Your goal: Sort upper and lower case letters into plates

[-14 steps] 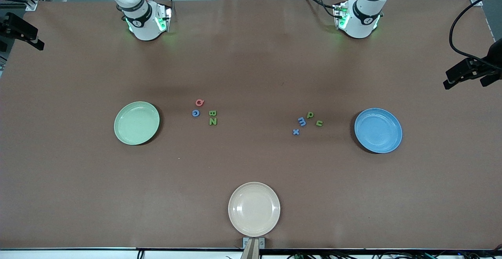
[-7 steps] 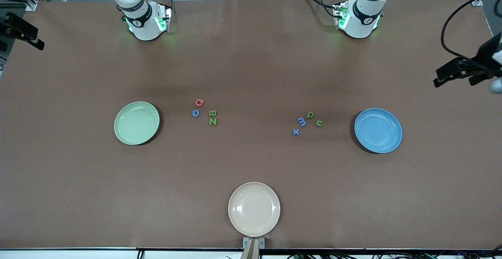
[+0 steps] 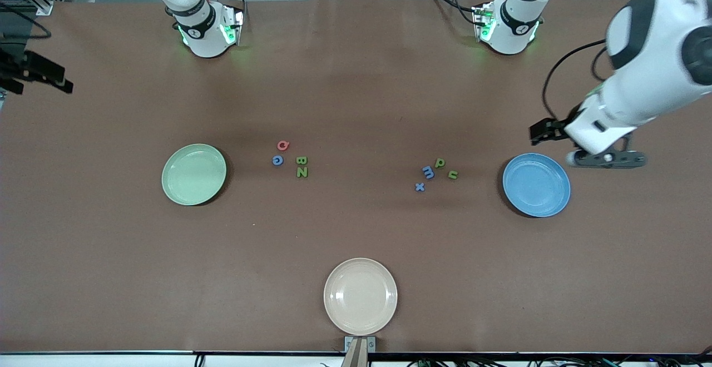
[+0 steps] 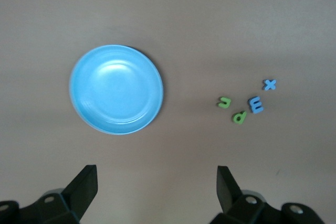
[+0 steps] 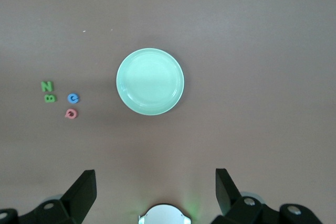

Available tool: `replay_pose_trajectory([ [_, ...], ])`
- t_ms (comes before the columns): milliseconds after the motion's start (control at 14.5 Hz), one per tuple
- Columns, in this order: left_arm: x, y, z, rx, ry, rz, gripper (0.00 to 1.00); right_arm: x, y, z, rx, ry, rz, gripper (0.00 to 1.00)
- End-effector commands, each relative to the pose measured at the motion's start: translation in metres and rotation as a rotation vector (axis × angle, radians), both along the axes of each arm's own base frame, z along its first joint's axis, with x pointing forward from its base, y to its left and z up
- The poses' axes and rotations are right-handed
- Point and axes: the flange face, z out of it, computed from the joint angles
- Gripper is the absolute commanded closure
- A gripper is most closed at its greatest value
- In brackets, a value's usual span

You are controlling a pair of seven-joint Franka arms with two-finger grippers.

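Capital letters lie mid-table: a pink one point(image 3: 283, 145), a blue one point(image 3: 277, 160), green B point(image 3: 301, 160) and N point(image 3: 301, 172), beside the empty mint green plate point(image 3: 193, 174). The small letters, two green point(image 3: 440, 162) point(image 3: 453, 174), blue m point(image 3: 428, 172) and x point(image 3: 420, 187), lie beside the empty blue plate point(image 3: 536, 184). My left gripper point(image 3: 607, 159) point(image 4: 156, 174) hangs open and empty, high over the table by the blue plate's rim. My right gripper point(image 5: 155, 177) is open and empty, high at the right arm's end of the table, looking down on the mint plate point(image 5: 150, 81).
An empty cream-white plate point(image 3: 360, 296) sits near the table's front edge, midway along it. Both robot bases point(image 3: 204, 33) point(image 3: 509, 28) stand along the edge farthest from the front camera. The brown tabletop point(image 3: 356, 94) carries nothing else.
The left arm has swung in from the table's end to hang by the blue plate. The right hand has shifted slightly at its table end. No letter or plate has moved.
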Motion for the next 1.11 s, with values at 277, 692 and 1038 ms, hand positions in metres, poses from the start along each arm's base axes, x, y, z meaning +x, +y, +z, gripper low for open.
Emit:
replay_pose_trajectory([
  [277,-0.04,-0.057,-0.114,-0.026,-0.067,-0.018,0.0,0.041,-0.002,-0.076,0.016,0.086,-0.022,0.0],
  [692,-0.044,-0.094,-0.2,-0.016,-0.052,-0.143,0.0,0.043,0.045,-0.147,0.036,0.094,-0.203,0.0],
  [1038,-0.045,-0.107,-0.252,-0.004,-0.087,-0.244,0.0,0.034,0.115,-0.212,0.015,0.044,-0.334,0.0],
])
